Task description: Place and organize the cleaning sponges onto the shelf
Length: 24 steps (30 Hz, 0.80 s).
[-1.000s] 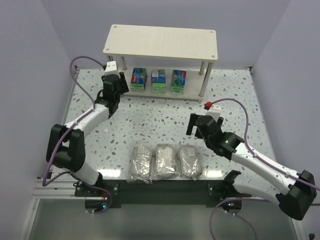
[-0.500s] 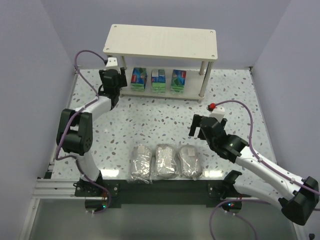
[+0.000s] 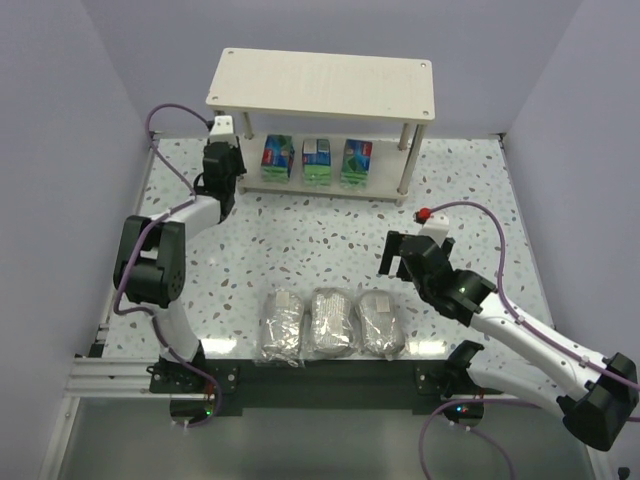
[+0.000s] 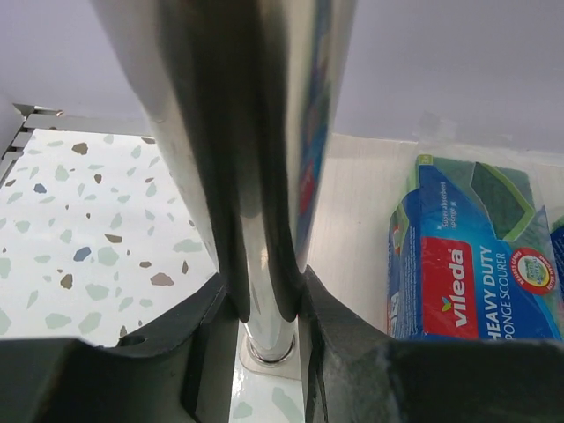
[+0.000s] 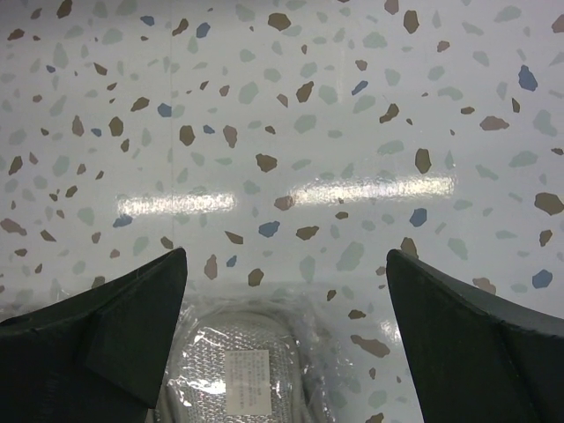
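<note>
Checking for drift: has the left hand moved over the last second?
Yes. Against the shelf's front-left leg, the left hand shifted slightly left and farther back.

shelf leg [image 4: 264, 176] clamped in left hand [image 4: 263, 300], top tier [image 3: 322, 85] unobstructed
</note>
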Tool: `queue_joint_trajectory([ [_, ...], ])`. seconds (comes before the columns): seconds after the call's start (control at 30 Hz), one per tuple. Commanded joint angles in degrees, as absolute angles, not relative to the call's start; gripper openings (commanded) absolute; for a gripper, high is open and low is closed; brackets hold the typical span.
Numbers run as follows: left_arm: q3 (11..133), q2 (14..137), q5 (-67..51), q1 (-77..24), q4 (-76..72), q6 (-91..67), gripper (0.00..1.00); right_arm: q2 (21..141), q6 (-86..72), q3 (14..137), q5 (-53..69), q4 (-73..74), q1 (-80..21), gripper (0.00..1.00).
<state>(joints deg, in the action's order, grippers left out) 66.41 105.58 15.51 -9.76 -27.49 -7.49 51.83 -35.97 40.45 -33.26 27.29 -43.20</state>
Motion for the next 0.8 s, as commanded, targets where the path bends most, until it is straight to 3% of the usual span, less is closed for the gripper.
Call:
queue_joint_trajectory([
  [0.0, 62.9, 100.6, 13.2, -9.9, -31.6, -10.7, 0.16, 50.9, -35.9, 39.4, -32.6, 27.9, -43.1, 0.99],
  [0.27, 55.7, 94.0, 12.7, -10.5, -30.5, -15.5, 0.16, 49.9, -37.0, 38.4, -31.5, 27.9, -43.0, 0.99],
  [0.33, 54.8, 93.1, 12.6, -10.6, -28.9, -16.3, 0.20, 49.2, -37.3, 38.1, -30.7, 28.4, -43.1, 0.99],
  [0.37, 54.4, 92.0, 12.7, -10.7, -28.4, -17.7, 0.24, 49.0, -37.3, 38.0, -30.3, 28.9, -43.0, 0.99],
  [0.4, 54.1, 91.4, 12.6, -11.1, -27.8, -18.2, 0.39, 48.4, -37.4, 37.9, -30.0, 29.3, -43.0, 0.99],
  [0.57, 49.7, 82.6, 15.5, -13.7, -23.7, -21.7, 0.76, 46.3, -38.0, 37.2, -22.4, 32.7, -43.1, 0.99],
  [0.77, 45.5, 71.1, 14.0, -15.8, -13.8, -27.6, 0.87, 46.3, -40.9, 35.5, -11.1, 37.4, -43.2, 0.97],
])
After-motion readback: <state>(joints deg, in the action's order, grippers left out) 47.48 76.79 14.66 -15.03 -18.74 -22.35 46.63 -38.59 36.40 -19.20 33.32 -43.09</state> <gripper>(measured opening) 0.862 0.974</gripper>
